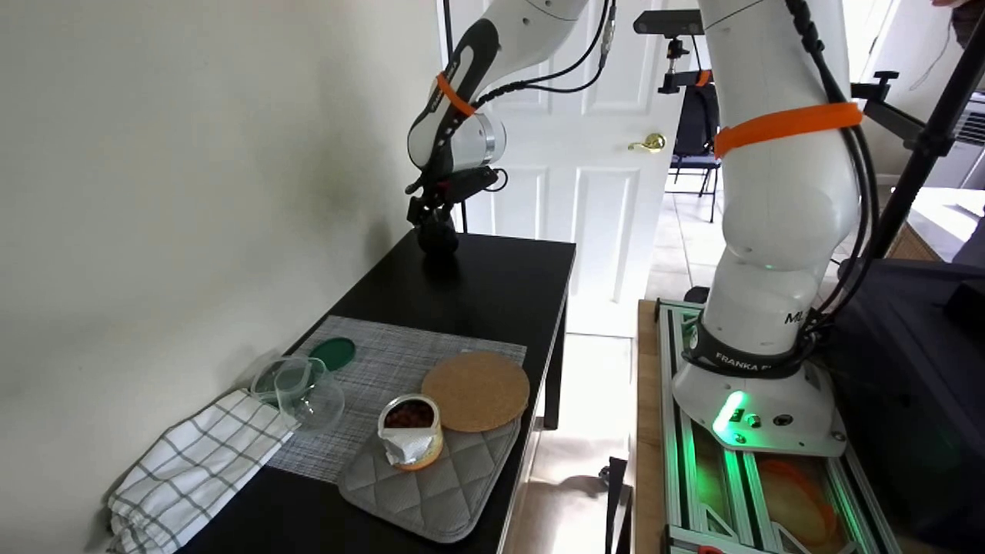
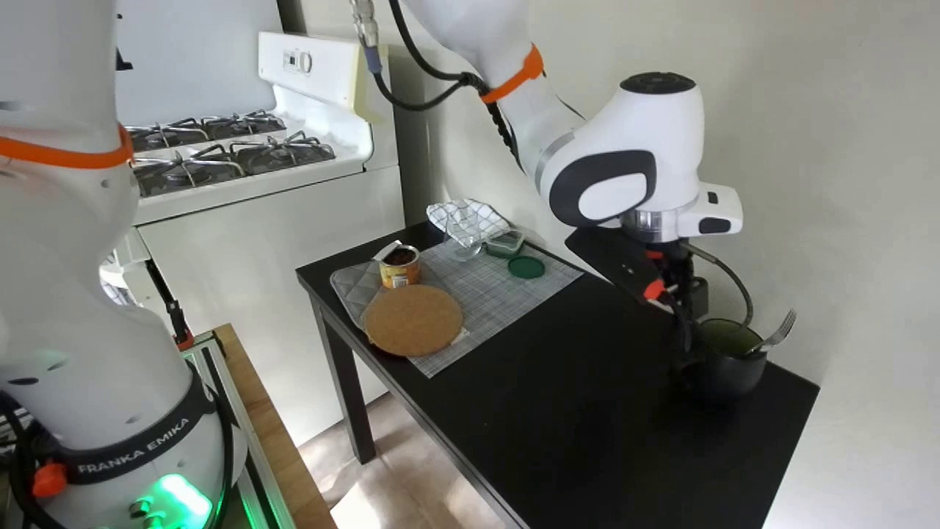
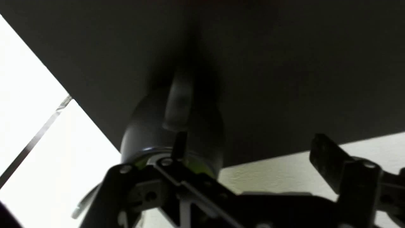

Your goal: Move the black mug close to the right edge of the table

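On the near part of the surface (image 1: pixel 492 285) in an exterior view, a checked cloth (image 1: pixel 200 465) lies along the wall (image 1: pixel 192 192), and a grey quilted pad (image 1: pixel 446 500) carries an opened can (image 1: pixel 419 438). A round brown board (image 1: pixel 477 388) overlaps the pad. A clear vessel (image 1: pixel 314 396) is just beside the cloth; a green disc (image 1: pixel 333 352) lies farther along, on a grey placemat (image 1: pixel 385 362). Well beyond, the black mug (image 2: pixel 734 375) stands upright near the far corner, close to the wall; a fork (image 2: pixel 775 338) leans out over its rim. The end effector (image 3: pixel 250 141) is at the mug, its jaws parted widely, one overlapping the mug in the wrist view; contact cannot be told. Farthest back, a white door (image 1: pixel 608 200).
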Available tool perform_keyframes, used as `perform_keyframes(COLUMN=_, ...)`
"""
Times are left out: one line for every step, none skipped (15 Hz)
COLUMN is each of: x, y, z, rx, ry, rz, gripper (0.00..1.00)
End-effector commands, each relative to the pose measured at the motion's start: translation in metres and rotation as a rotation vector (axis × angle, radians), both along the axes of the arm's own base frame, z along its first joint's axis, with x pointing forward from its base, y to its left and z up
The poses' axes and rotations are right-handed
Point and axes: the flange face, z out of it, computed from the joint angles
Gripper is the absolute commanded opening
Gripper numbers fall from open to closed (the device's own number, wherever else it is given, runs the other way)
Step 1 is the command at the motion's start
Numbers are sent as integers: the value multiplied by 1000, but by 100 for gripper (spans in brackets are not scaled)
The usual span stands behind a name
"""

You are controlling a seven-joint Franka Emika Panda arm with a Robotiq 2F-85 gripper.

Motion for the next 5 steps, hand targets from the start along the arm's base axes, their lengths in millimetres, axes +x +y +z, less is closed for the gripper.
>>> perform_keyframes(x=-35, y=69, z=33, rx=63, ry=59, rz=188, gripper=100)
perform_keyframes(x=-42, y=87, z=40, rx=63, ry=57, rz=249, gripper=100)
perform_keyframes(x=-50, y=104, z=46, rx=58, ry=56, rz=309, gripper=100)
perform_keyframes(x=-19, y=79, z=34, rx=54, ry=42, rz=221, gripper=99)
perform_keyframes(x=-23, y=90, z=41, rx=54, ry=37, rz=239, gripper=99)
